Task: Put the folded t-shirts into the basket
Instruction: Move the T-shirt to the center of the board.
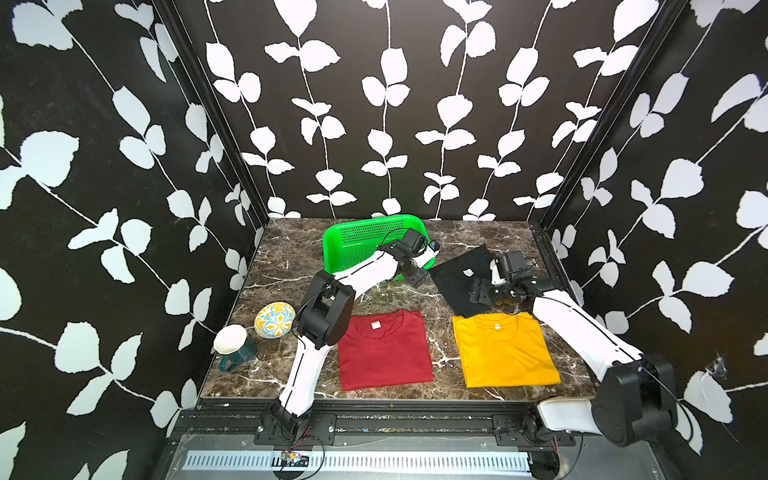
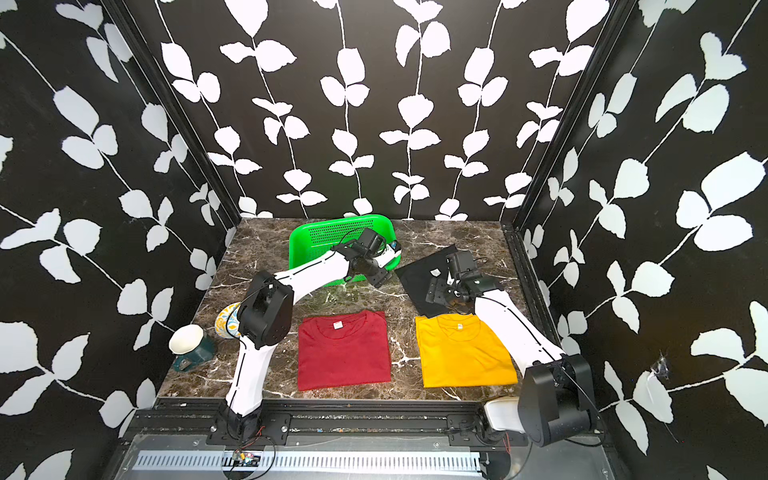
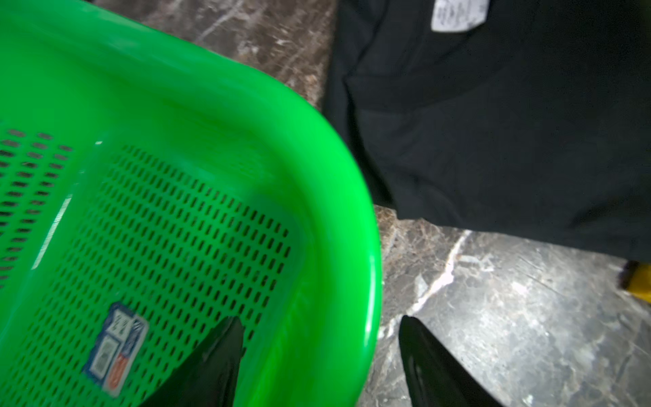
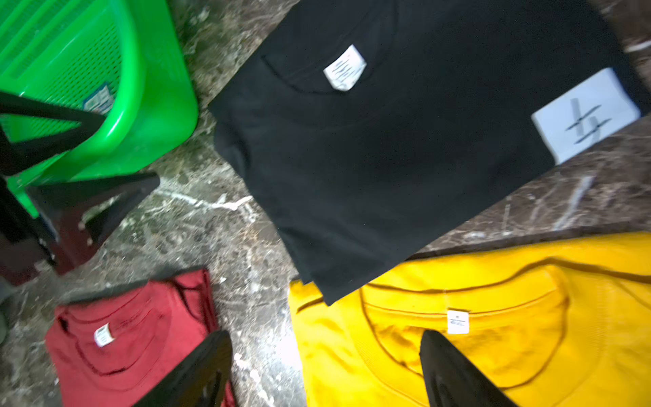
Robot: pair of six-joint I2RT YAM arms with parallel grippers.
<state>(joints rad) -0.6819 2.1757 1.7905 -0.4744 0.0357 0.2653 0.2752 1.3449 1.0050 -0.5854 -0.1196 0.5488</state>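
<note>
Left wrist view: your left fingers [image 3: 318, 366] spread, straddling basket [image 3: 338, 253] rim, not clamped. Right fingers [image 4: 326, 370] spread, empty, above shirts. Black shirt [image 1: 459, 276], red shirt [image 1: 384, 351], yellow shirt [image 1: 505, 351] all on bench [image 1: 291, 266]. Step: steadying basket, likely. Next: close on rim, then lift black shirt.

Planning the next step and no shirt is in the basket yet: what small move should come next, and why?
Probably lower the right gripper, open and empty above the shirts, onto the black t-shirt; it overlaps the yellow t-shirt and lies nearest the basket.
</note>
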